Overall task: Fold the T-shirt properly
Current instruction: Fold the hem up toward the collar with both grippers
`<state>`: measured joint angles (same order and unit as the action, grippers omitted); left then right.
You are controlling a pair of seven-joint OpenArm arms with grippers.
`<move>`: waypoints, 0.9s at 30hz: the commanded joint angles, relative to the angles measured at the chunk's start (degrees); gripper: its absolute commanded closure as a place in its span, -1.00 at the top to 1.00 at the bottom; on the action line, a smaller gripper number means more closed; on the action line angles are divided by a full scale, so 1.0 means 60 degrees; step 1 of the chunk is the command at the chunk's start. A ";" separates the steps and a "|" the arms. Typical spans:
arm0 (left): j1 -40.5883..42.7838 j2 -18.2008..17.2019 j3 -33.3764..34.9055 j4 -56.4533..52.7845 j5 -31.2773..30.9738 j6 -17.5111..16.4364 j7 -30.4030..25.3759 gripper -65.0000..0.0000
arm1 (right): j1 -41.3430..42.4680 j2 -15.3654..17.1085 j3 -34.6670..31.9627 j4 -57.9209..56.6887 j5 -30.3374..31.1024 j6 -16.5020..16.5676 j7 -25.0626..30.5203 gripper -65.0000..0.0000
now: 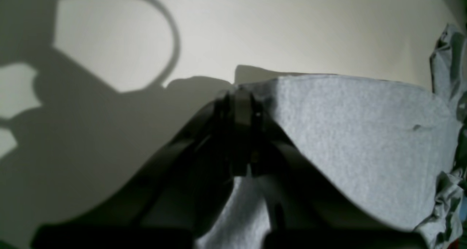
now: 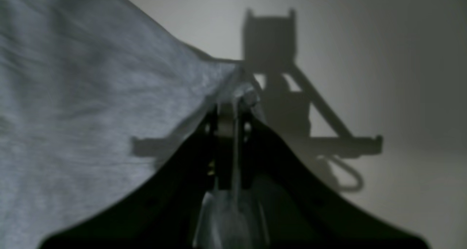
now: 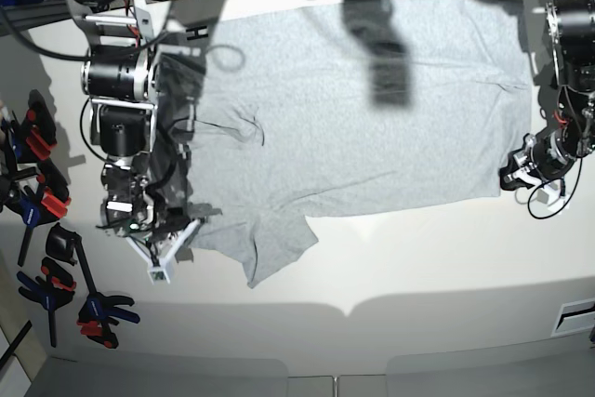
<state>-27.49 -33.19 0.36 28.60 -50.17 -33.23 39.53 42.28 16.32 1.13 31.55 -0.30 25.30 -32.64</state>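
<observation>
I have both claws pinched tight on the T-shirt, spread flat across the table: right gripper and left gripper at opposite edges. I should lift both evenly, keeping the cloth taut.

my t-shirt is light heather grey, plain on its upper side, flecked in weave up close. my table is off-white, crossed by dark grey shadows. my left gripper and right gripper are black. the clamps at far left are black with red and blue handles.
</observation>
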 commanded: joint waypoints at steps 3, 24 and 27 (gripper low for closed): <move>-0.0157 -0.0138 0.0007 0.0066 0.0062 0.0025 0.0233 -1.00 | 0.0375 0.0084 -0.0004 0.0539 0.0160 0.0153 -0.0040 -1.00; 0.2524 -0.0189 -0.1472 0.5486 0.0973 0.0506 -0.0095 -1.00 | -0.3636 0.0637 0.0033 0.6757 0.0641 0.0146 -0.1497 -1.00; 0.3198 -0.0189 -0.1683 0.7100 0.1209 0.0969 -0.0098 -1.00 | -0.3949 0.0641 0.0222 0.7508 0.0630 0.0146 -0.1796 -1.00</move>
<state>-7.14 -33.04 -9.15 70.52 -42.00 -27.14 40.23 16.93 19.64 2.09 75.40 2.83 26.15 -44.84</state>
